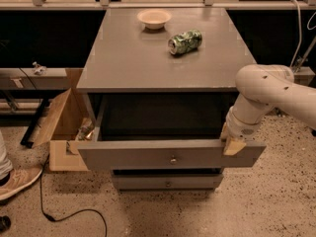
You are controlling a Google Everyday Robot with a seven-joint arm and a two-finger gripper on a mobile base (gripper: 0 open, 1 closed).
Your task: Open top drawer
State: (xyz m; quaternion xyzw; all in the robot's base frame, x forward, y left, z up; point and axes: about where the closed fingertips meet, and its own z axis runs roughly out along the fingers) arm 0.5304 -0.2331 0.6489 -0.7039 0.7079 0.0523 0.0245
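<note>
Hanging at the right end of the drawer front, at about four o'clock from the middle of the view, the claw (232, 141) sat with its tan tip against the top edge of the top drawer (148, 154). How wide it stood, and whether it had pinched that edge or only hooked over it, could not be told from this angle. The white arm (266, 90) reached in from three o'clock and bent down to it.

The top drawer itself lay across the lower middle of the view, pulled well out from the grey cabinet (123, 58), with a wide dark hollow showing between its front panel and the cabinet's top. Its small brass knob (173, 159) sat at the centre of the front, at about nine o'clock from the claw and well apart from it, untouched. Directly below, at six o'clock from the knob, a shallower drawer (148, 182) stayed flush and closed.

On the cabinet top, toward twelve o'clock, a pale bowl (154, 18) stood near the back edge, and a crushed green can (184, 41) lay on its side just to its four o'clock, apart from it. At nine o'clock from the cabinet an open cardboard box (59, 120) leaned beside it on the speckled floor, with a shoe (17, 180) and a black cable (74, 214) toward seven o'clock.

By my reckoning the job was very nearly done: the drawer was plainly open by a good part of its travel. What remained, at most, was a last bit of pull and the claw coming away.
</note>
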